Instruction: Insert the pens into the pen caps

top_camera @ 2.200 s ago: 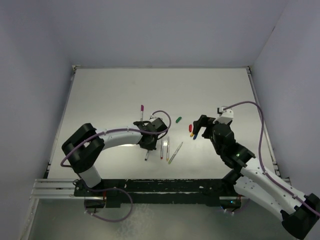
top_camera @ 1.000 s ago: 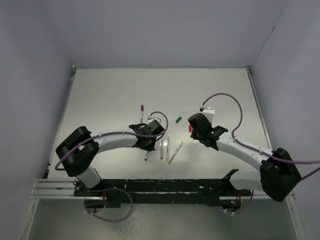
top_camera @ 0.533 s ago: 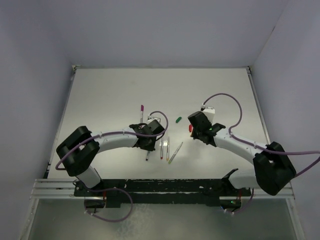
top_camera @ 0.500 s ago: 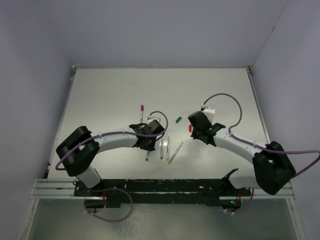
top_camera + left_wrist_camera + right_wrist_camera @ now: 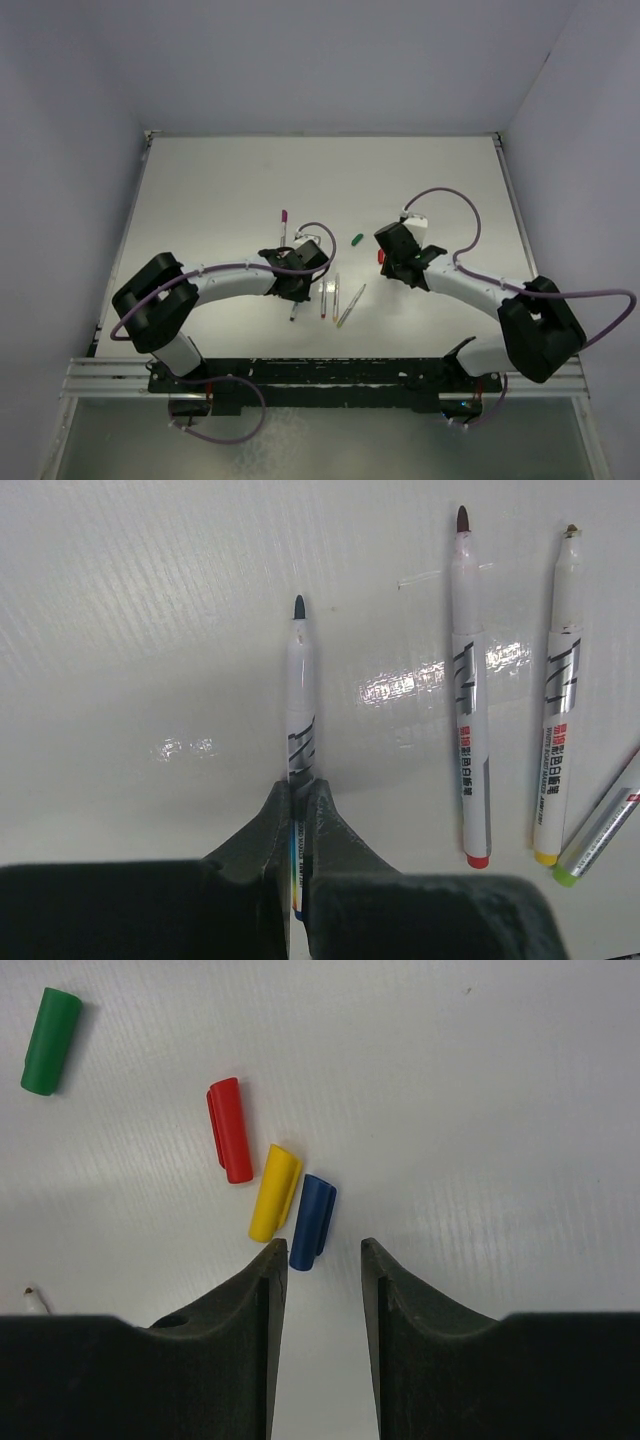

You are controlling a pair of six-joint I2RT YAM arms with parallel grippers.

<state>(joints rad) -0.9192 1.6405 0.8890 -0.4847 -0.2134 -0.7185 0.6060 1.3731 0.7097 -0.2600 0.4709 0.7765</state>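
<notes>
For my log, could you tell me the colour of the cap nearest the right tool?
That cap is blue, clearest in the right wrist view.

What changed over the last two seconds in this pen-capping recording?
The right arm re-posed, its elbow swinging in from the near right corner. This brought the open right gripper slightly leftwards over the small blue plastic cap. The left gripper stayed at the same white-barrelled, dark-tipped pen, shut on its barrel. The three loose pens beside it, the green cap and the purple-capped pen have not moved.
</notes>
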